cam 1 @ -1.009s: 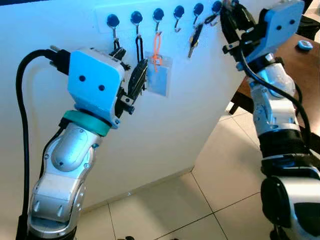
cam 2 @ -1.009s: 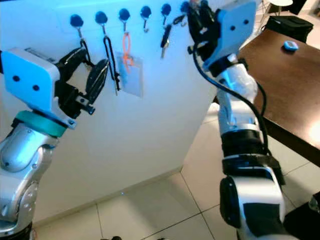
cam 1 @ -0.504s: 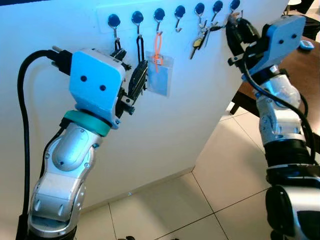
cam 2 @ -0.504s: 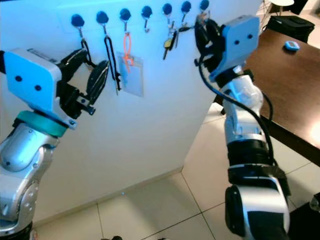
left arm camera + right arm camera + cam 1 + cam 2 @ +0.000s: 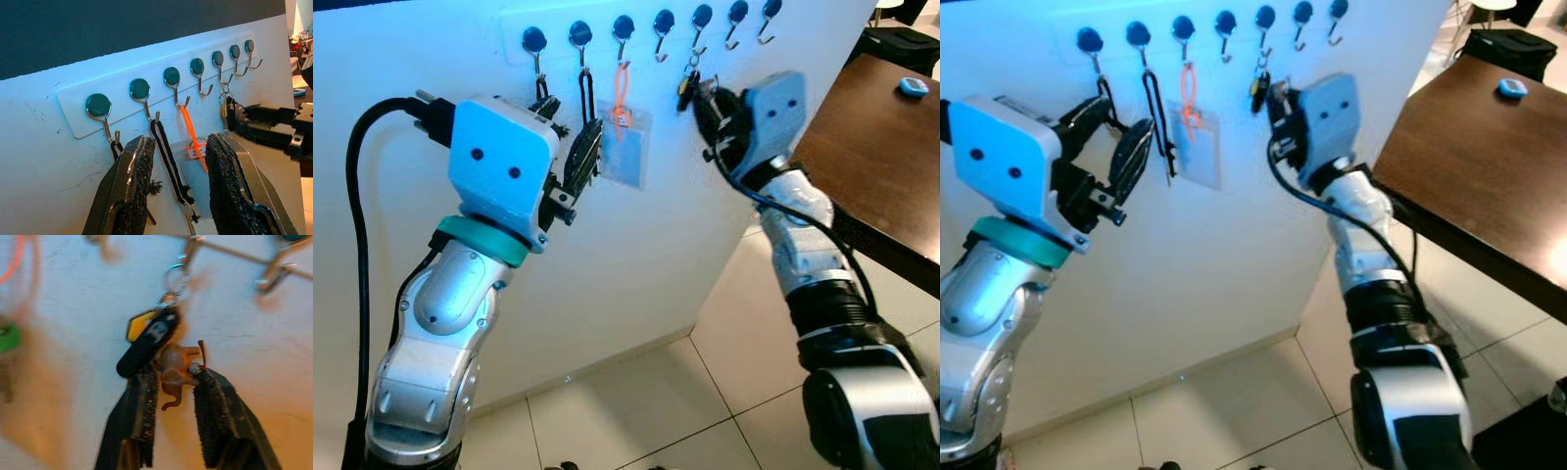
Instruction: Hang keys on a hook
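Observation:
A white strip of blue-capped hooks [image 5: 663, 22] runs along the white wall. The keys [image 5: 686, 84], with a black fob [image 5: 149, 345], a yellow tag and a brown animal charm [image 5: 176, 372], dangle by their ring from the hook third from the right [image 5: 702, 17]. My right gripper [image 5: 176, 377] is just below that hook, its fingertips [image 5: 146, 382] closed on the charm. My left gripper [image 5: 178, 142] is raised and open farther left along the strip. A black strap [image 5: 168, 161] on the second hook hangs between its fingers [image 5: 139, 161].
An orange lanyard with a clear badge holder [image 5: 625, 147] hangs from the third hook. A dark brown table [image 5: 881, 147] with a small blue object [image 5: 911, 87] stands to the right, past the wall's end. The floor [image 5: 636, 411] below is tiled.
My right gripper has swung left and down from the far-right hooks to just under the third hook from the right. The left arm has stayed still.

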Controlling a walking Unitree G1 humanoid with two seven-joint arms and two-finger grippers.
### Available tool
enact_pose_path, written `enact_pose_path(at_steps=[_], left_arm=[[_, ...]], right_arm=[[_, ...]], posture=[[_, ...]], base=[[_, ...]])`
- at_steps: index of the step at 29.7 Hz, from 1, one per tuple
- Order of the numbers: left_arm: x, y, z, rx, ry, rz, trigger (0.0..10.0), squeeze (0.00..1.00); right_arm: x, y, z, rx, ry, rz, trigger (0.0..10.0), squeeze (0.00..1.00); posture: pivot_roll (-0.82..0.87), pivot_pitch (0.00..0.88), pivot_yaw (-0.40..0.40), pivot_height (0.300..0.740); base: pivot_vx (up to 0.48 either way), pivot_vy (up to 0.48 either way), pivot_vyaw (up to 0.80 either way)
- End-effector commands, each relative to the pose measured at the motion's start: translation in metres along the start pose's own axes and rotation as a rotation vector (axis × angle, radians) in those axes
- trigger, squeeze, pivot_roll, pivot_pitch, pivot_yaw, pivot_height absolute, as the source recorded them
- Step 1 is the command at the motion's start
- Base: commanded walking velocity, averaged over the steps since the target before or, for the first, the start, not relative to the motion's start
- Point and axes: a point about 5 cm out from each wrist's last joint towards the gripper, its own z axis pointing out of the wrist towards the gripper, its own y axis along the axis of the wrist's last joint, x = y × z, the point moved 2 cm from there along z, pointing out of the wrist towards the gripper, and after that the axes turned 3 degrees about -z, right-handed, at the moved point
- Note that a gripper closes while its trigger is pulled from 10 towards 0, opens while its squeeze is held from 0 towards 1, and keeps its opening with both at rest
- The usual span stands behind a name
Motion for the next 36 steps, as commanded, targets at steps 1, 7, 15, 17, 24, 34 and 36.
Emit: enact_pose_path(at_steps=[1, 7, 15, 17, 24, 34, 36], left_arm=[[-0.001, -0.002, -0.003, 0.015, -0.002, 0.0, 10.0, 0.0], [-0.004, -0.012, -0.009, 0.056, -0.006, -0.007, 10.0, 0.0], [-0.004, -0.051, -0.028, 0.218, 0.022, -0.076, 10.0, 0.0], [-0.004, -0.051, -0.028, 0.218, 0.022, -0.076, 10.0, 0.0], [-0.003, -0.09, -0.042, 0.368, 0.08, -0.111, 10.0, 0.0], [0.006, -0.155, -0.068, 0.584, 0.215, 0.055, 10.0, 0.0], [0.007, -0.156, -0.07, 0.583, 0.221, 0.058, 10.0, 0.0]], right_arm=[[0.003, -0.001, -0.002, 0.003, 0.015, 0.01, 10.0, 1.0], [0.028, 0.005, -0.032, -0.085, 0.127, 0.15, 10.0, 0.0], [0.061, -0.01, -0.083, 0.021, 0.303, 0.225, 10.0, 0.0], [0.061, -0.01, -0.083, 0.021, 0.303, 0.225, 10.0, 0.0], [0.072, -0.031, -0.092, 0.096, 0.227, 0.234, 10.0, 0.0], [0.074, -0.074, -0.101, 0.206, -0.153, 0.188, 10.0, 0.0], [0.072, -0.07, -0.103, 0.207, -0.161, 0.184, 10.0, 0.0]], posture=[[-0.01, 0.122, 0.093, 0.74], [-0.03, 0.137, 0.089, 0.74], [-0.06, 0.152, 0.094, 0.74], [-0.06, 0.152, 0.094, 0.74], [-0.08, 0.151, 0.089, 0.74], [-0.06, 0.121, 0.076, 0.74], [-0.06, 0.12, 0.076, 0.74]], base=[[0.0, 0.0, 0.0], [0.0, 0.0, 0.0], [0.0, 0.0, 0.0], [0.0, 0.0, 0.0], [0.0, 0.0, 0.0], [0.0, 0.0, 0.0], [0.0, 0.0, 0.0]])
